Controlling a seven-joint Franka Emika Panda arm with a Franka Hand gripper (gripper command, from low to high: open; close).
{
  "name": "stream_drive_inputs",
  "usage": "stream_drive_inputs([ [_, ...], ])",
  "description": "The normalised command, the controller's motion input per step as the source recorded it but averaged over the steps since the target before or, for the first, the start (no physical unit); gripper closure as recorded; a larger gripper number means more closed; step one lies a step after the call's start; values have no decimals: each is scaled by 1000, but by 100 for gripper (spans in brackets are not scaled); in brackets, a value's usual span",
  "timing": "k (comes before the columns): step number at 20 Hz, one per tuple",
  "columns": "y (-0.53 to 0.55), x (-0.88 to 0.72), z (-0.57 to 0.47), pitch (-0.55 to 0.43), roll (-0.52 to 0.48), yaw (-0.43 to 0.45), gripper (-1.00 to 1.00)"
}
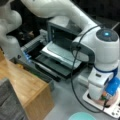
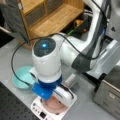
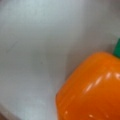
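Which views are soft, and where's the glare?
Wrist view: very close and out of focus, orange pepper with white glare streaks on its skin, green stem cut by the edge. Both front views: soft throughout; blue light on the arm glows; gripper hidden behind the wrist over the pink plate.

Orange pepper point(image 3: 92, 87), green stem point(image 3: 117, 47)

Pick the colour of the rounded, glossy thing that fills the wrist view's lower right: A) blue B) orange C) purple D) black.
B: the wrist view shows a shiny orange pepper-like thing with a green stem at the right edge, lying on a pale grey-white surface. The gripper's fingers do not show in that view.
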Motion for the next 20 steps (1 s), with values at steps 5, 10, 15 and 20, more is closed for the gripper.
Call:
stream_drive_inputs([
  [5,-208,-197,136,-36,-104,176,-100],
  [10,-488,-176,172,0,-25,157,-100],
  [15,-578,-95,-7,3,54,146,-100],
  [20,-704,-49,-25,-12,124,79,-100],
])
